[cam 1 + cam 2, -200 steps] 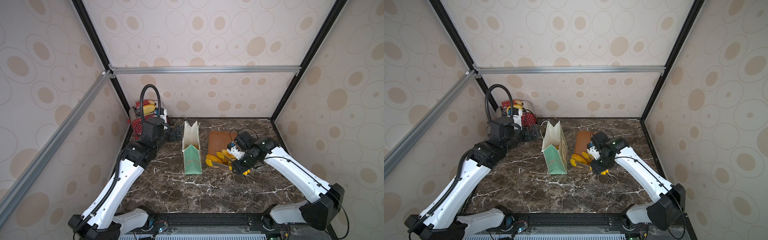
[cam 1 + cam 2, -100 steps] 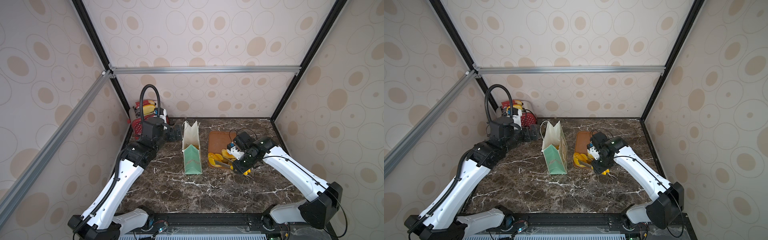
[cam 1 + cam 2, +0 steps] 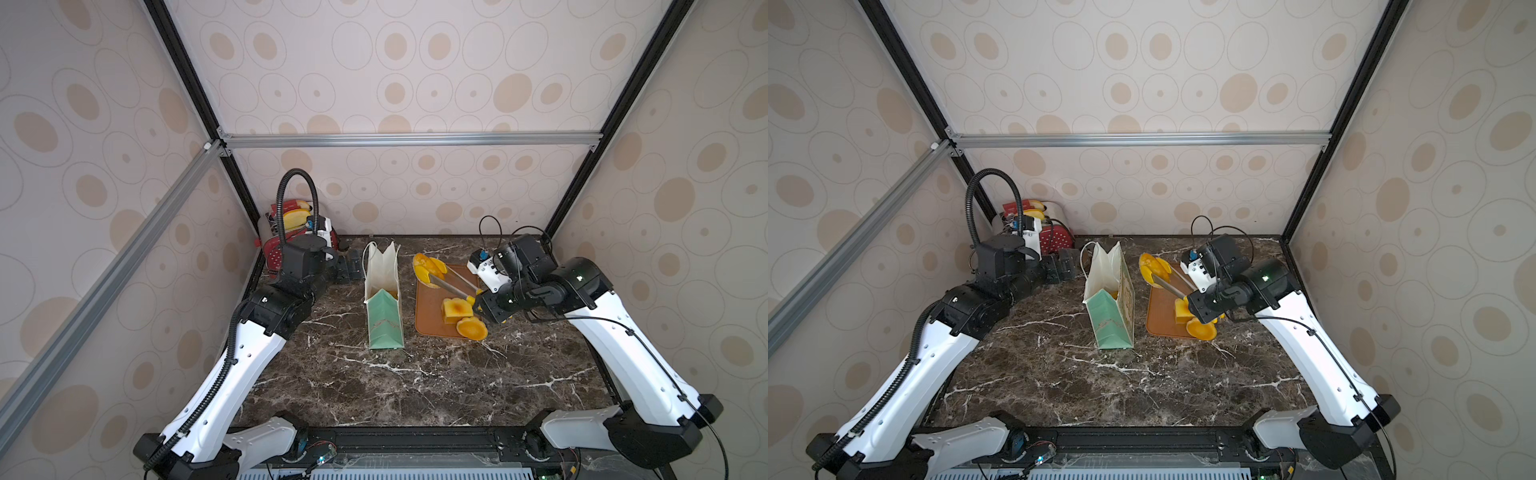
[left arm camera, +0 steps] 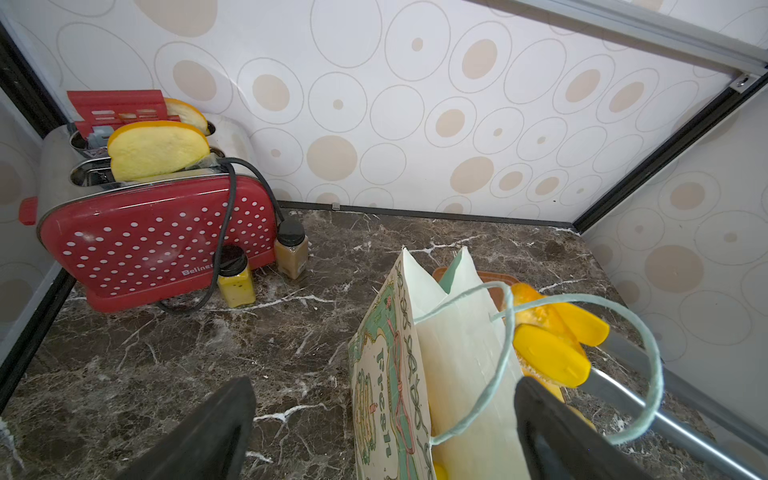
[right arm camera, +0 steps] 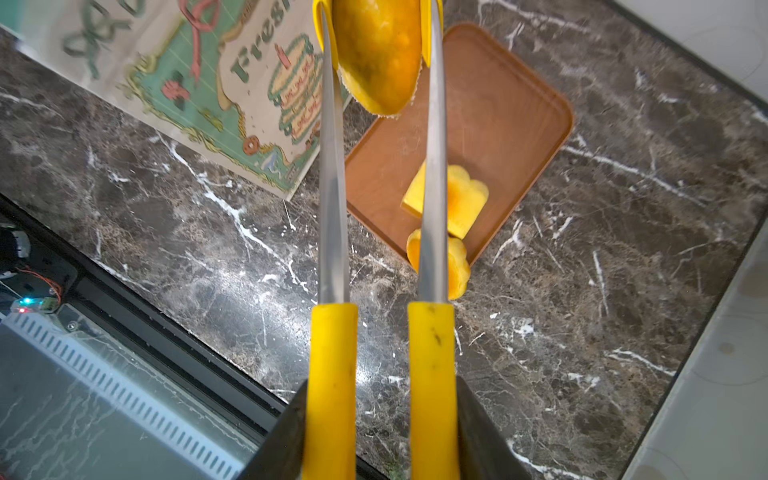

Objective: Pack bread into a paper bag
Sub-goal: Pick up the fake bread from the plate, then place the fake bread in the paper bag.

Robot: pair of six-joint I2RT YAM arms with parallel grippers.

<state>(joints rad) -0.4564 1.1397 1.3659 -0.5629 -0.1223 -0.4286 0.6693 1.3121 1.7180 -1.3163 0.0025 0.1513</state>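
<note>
**Oval bun pinched in tongs beside the open paper bag**

The right gripper [image 5: 382,415] is clamped on the yellow handles of the metal tongs [image 5: 332,208]. This squeezes the blades so their tips pinch an oval bun [image 5: 378,54] above the far end of the brown tray [image 3: 428,320], just right of the mint-green paper bag [image 3: 384,328]. The bag stands upright mid-table with its mouth spread upward, so bread can drop straight in, and something yellow already shows inside. The left gripper [image 4: 382,415], jaws apart, sits just beside the bag's far left wall by a string handle, probably to steady it. A square loaf [image 3: 455,309] and a round bun [image 3: 471,328] wait at the tray's near end, the round bun overhanging the edge.
</note>
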